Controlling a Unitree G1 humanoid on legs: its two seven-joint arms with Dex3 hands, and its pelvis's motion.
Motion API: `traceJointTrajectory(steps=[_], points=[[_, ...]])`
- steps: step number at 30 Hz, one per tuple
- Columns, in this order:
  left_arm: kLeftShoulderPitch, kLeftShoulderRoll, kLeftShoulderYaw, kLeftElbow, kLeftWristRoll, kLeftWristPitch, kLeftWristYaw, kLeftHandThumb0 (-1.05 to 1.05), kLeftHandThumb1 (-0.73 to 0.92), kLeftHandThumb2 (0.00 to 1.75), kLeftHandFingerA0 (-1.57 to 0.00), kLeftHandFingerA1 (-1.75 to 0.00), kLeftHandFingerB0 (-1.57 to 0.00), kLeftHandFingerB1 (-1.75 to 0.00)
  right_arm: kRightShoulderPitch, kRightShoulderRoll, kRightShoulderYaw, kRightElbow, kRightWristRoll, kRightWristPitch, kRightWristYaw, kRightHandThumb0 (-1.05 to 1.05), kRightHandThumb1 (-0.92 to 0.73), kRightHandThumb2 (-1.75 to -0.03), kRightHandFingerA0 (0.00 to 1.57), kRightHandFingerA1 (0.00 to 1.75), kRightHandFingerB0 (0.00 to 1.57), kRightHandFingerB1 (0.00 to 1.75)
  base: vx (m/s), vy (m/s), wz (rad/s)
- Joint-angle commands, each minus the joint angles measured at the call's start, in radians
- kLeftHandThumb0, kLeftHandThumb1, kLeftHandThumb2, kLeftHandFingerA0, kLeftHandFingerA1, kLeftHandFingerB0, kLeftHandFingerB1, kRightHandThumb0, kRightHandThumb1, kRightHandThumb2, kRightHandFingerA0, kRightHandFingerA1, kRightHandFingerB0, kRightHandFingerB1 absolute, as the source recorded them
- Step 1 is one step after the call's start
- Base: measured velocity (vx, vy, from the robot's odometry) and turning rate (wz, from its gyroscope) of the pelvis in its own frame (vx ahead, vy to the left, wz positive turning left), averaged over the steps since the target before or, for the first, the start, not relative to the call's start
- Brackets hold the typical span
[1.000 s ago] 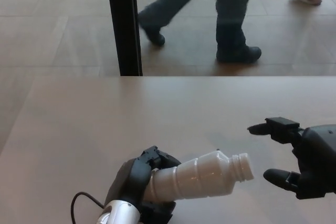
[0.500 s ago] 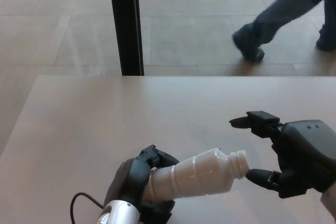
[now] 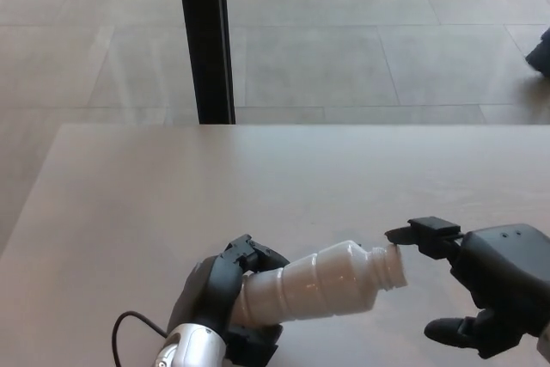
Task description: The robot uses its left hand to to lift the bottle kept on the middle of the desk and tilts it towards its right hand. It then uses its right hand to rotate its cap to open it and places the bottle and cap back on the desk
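A white ribbed plastic bottle [image 3: 322, 284] lies tilted almost flat above the pale wooden counter [image 3: 258, 186], low in the head view and near the counter's front edge. The left robot hand [image 3: 225, 294], black with thick fingers, is wrapped around the bottle's base end, pinching it firmly, while the neck points toward picture right. The bottle's mouth [image 3: 393, 266] is closed, with a pale cap on it.

The right robot hand [image 3: 490, 294] sits just beside that mouth with its fingers spread. Its upper finger [image 3: 418, 234] reaches to the rim of the cap and seems to touch it, though contact is hard to confirm; its lower finger [image 3: 451, 330] hangs apart, below and to the right of the mouth.

A thin black cable [image 3: 137, 326] loops off the left wrist. Beyond the counter stands a black vertical post [image 3: 204, 39] on a tiled floor [image 3: 361, 40], and a dark shoe [image 3: 541, 51] shows at the right edge.
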Motion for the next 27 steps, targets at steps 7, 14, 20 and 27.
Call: traceJointTrajectory(steps=[7, 14, 20, 27], points=[[0.015, 0.011, -0.011, 0.01, 0.0, 0.019, 0.009, 0.14, 0.81, 1.14, -0.76, -1.75, -0.54, -1.49, -0.015, 0.039, 0.008, 0.021, 0.034, -0.022, -0.045, -0.55, -0.59, -0.58, 0.98, 1.33, 0.42, 0.44, 0.0, 0.0, 0.0], [0.02, 0.009, -0.024, 0.011, 0.0, 0.02, 0.015, 0.14, 0.86, 1.12, -0.94, -1.75, -0.61, -1.33, -0.024, 0.067, 0.018, 0.037, 0.042, -0.038, -0.075, -0.52, -0.58, -0.59, 1.01, 1.36, 0.45, 0.45, 0.0, 0.0, 0.0], [0.018, 0.0, -0.015, 0.016, -0.013, 0.008, 0.027, 0.12, 0.9, 1.07, -0.93, -1.75, -0.6, -1.33, -0.016, 0.057, 0.022, 0.067, 0.03, -0.055, -0.109, -0.44, -0.58, -0.58, 1.03, 1.26, 0.46, 0.45, 0.0, 0.0, 0.0], [0.008, 0.008, -0.018, 0.01, -0.006, 0.031, 0.017, 0.12, 0.83, 1.1, -0.72, -1.75, -0.5, -1.46, -0.011, 0.037, 0.017, 0.159, 0.026, -0.118, -0.199, -0.34, -0.69, -0.6, 0.94, 1.48, 0.53, 0.5, 0.0, 0.0, 0.0]])
